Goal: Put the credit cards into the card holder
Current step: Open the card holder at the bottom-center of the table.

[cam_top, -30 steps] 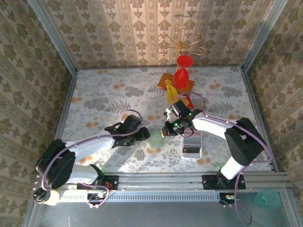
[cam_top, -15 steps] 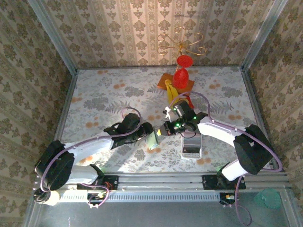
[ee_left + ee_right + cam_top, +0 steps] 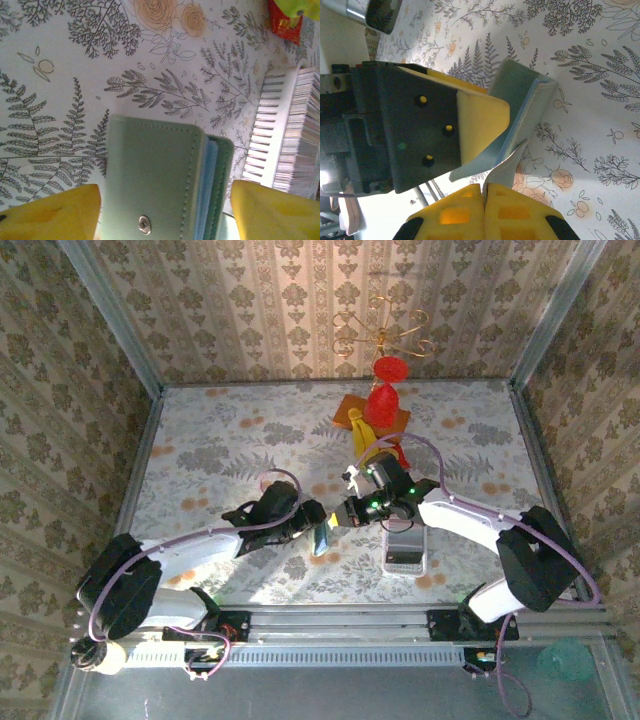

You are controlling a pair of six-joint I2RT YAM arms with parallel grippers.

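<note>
Sage-green, soft, square card holder point(image 3: 150, 175): clamped across its width between the yellow fingers point(image 3: 50, 215) of the left gripper point(image 3: 165, 212), a blue edge showing in its open side.
Right gripper point(image 3: 485, 192): jaws pressed together, tips at the holder's flap.
Thin plastic credit cards point(image 3: 302, 125), striped row: in the long white tray point(image 3: 267, 125), just beside the holder.
</note>
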